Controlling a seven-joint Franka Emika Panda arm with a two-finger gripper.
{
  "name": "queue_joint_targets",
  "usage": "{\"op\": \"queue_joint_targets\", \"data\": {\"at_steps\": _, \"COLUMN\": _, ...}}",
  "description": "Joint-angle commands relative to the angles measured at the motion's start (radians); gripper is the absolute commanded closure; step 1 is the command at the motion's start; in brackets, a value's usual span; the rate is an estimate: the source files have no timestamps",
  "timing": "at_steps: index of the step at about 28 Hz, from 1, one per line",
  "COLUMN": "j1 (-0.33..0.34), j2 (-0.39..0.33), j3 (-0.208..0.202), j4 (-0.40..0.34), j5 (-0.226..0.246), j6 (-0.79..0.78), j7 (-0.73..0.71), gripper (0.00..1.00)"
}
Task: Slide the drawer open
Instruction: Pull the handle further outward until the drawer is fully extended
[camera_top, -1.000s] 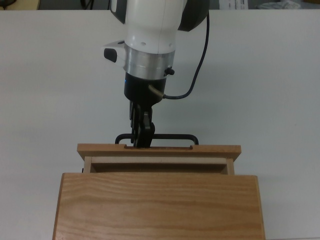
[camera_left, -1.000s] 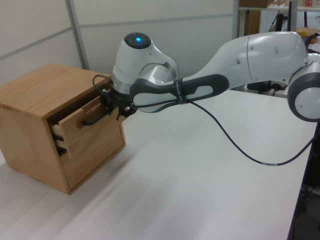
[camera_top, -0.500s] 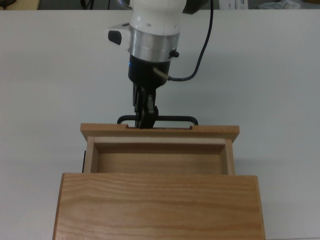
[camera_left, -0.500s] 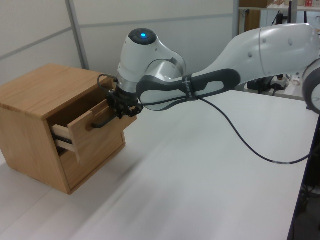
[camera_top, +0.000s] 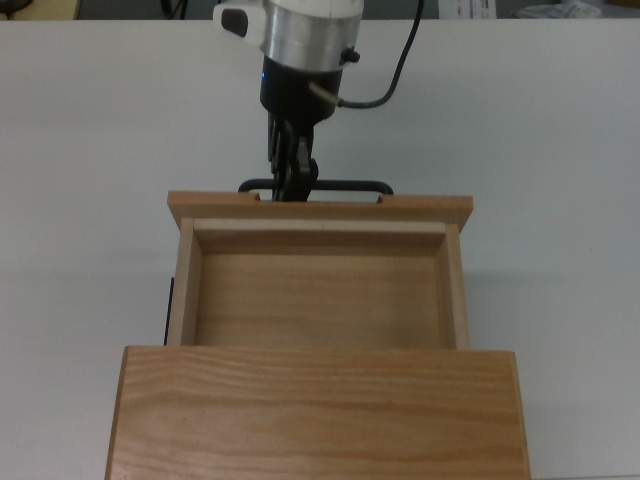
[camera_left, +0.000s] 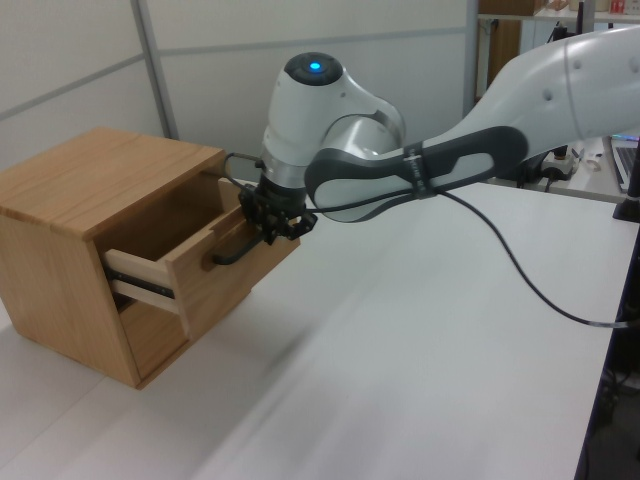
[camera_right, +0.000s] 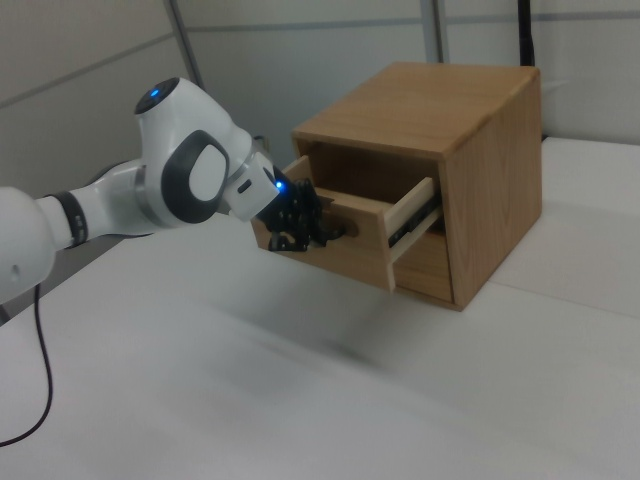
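On the white table (camera_top: 90, 150), the wooden cabinet (camera_top: 318, 410) sits with its drawer (camera_top: 320, 290) pulled well out toward the arm, so that the top view now looks straight down into the bare wooden floor of the tray. A second ago only a thin sliver of the drawer's inside showed behind the front panel, and half a second ago about half as much as now, so the drawer has travelled steadily outward while the cabinet has stayed where it was. The gripper (camera_top: 291, 185) has drawn back with it, its fingers pinched on the black handle (camera_top: 350, 186) a little to the top view's left of the handle's middle. From the left view the drawer (camera_left: 215, 265) hangs out of the upper opening on its dark side rail (camera_left: 140, 290), with the gripper (camera_left: 272, 225) at the front panel; the right view shows the opposite rail (camera_right: 412, 222) exposed along the drawer's side. The pull looks straight, since the front panel lies square to the cabinet edge in the top view. By my reckoning the task is largely done; what remains is perhaps a last stretch of travel, then letting go of the handle without knocking the drawer back in.
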Motion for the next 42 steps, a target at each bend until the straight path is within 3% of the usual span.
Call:
{"op": "queue_joint_targets", "data": {"at_steps": 1, "j1": -0.014, "j2": -0.140, "j3": 0.014, "j4": -0.135, "j5": 0.029, "j6": -0.019, "j7": -0.033, "gripper": 1.00}}
{"op": "queue_joint_targets", "data": {"at_steps": 19, "j1": -0.003, "j2": -0.248, "j3": 0.011, "j4": -0.244, "j5": 0.064, "j6": -0.035, "j7": -0.052, "gripper": 1.00}}
{"op": "queue_joint_targets", "data": {"at_steps": 25, "j1": 0.011, "j2": -0.260, "j3": 0.009, "j4": -0.254, "j5": 0.101, "j6": -0.036, "j7": -0.052, "gripper": 1.00}}
{"op": "queue_joint_targets", "data": {"at_steps": 30, "j1": 0.011, "j2": -0.260, "j3": 0.009, "j4": -0.241, "j5": 0.118, "j6": -0.035, "j7": -0.053, "gripper": 0.29}}
{"op": "queue_joint_targets", "data": {"at_steps": 33, "j1": 0.011, "j2": -0.260, "j3": 0.011, "j4": -0.241, "j5": 0.121, "j6": -0.035, "j7": -0.055, "gripper": 0.08}}
{"op": "queue_joint_targets", "data": {"at_steps": 36, "j1": 0.011, "j2": -0.262, "j3": 0.011, "j4": -0.241, "j5": 0.121, "j6": -0.035, "j7": -0.059, "gripper": 0.02}}
{"op": "queue_joint_targets", "data": {"at_steps": 42, "j1": 0.011, "j2": -0.263, "j3": 0.011, "j4": -0.241, "j5": 0.122, "j6": -0.036, "j7": -0.130, "gripper": 0.00}}
